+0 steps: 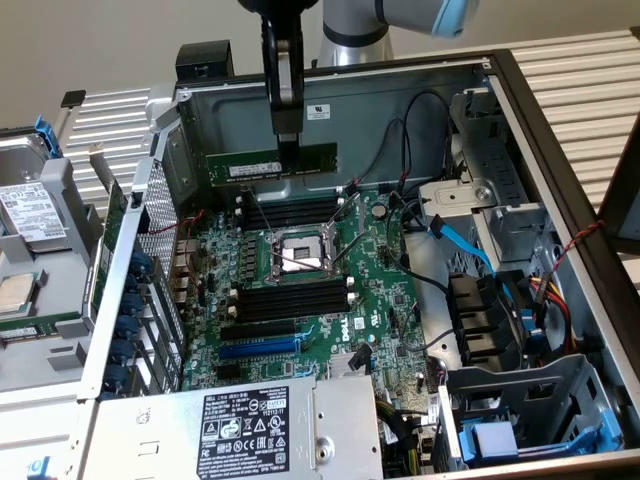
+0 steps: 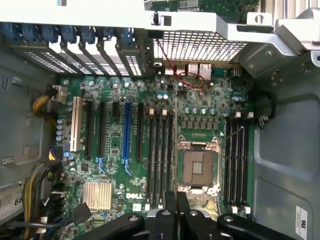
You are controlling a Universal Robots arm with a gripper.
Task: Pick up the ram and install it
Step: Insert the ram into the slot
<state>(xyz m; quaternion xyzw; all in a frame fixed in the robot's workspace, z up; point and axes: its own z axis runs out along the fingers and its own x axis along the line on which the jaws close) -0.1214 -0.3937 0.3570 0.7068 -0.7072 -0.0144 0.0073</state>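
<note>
Claw (image 1: 287, 140) clamped on the ram (image 1: 250, 165): the two fingers pinch the green stick near the middle of its top edge, so it hangs below them with its long side level and its label strip facing the exterior camera. In the wrist view the claw (image 2: 176, 200) shows the ram (image 2: 175, 150) edge-on, a thin line running straight out from between the fingers.

I judge the step in hand to be the carry toward a slot, with the stick raised clear of the motherboard (image 1: 390, 290). To do it well I want the ram kept level and parallel to the black memory slots (image 1: 290, 210), which it looks to be from both views, and a firm pinch so the stick cannot rock.

From the exterior view the ram sits over the far side of the board, beyond the CPU socket (image 1: 297, 250) and near the back wall of the computer case (image 1: 560, 150). Exactly which slot lies under it, I cannot tell. Whether the white end clips stand open I cannot tell either.
</note>
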